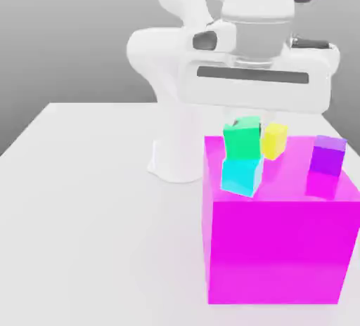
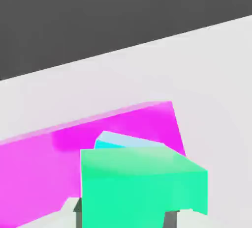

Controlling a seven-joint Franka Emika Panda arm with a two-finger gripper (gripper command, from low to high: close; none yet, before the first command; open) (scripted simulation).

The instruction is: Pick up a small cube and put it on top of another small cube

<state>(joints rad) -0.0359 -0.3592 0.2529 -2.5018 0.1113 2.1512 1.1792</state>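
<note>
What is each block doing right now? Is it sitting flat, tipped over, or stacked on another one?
green cube: stacked on top of the cyan cube, sitting a bit crooked.
cyan cube: on the big magenta block, under the green cube, tilted.
yellow cube: on the magenta block, beside the stack, nothing on it.
purple cube: on the magenta block, standing alone toward the exterior view's right.
magenta block: resting flat on the white table, carrying all four small cubes.

A small plain green cube [image 1: 242,140] is seen resting on top of a small cyan cube [image 1: 241,175], slightly tilted and turned relative to it. Both are stacked on the upper face of a magenta block [image 1: 281,247], near its edge at the exterior view's left.
</note>
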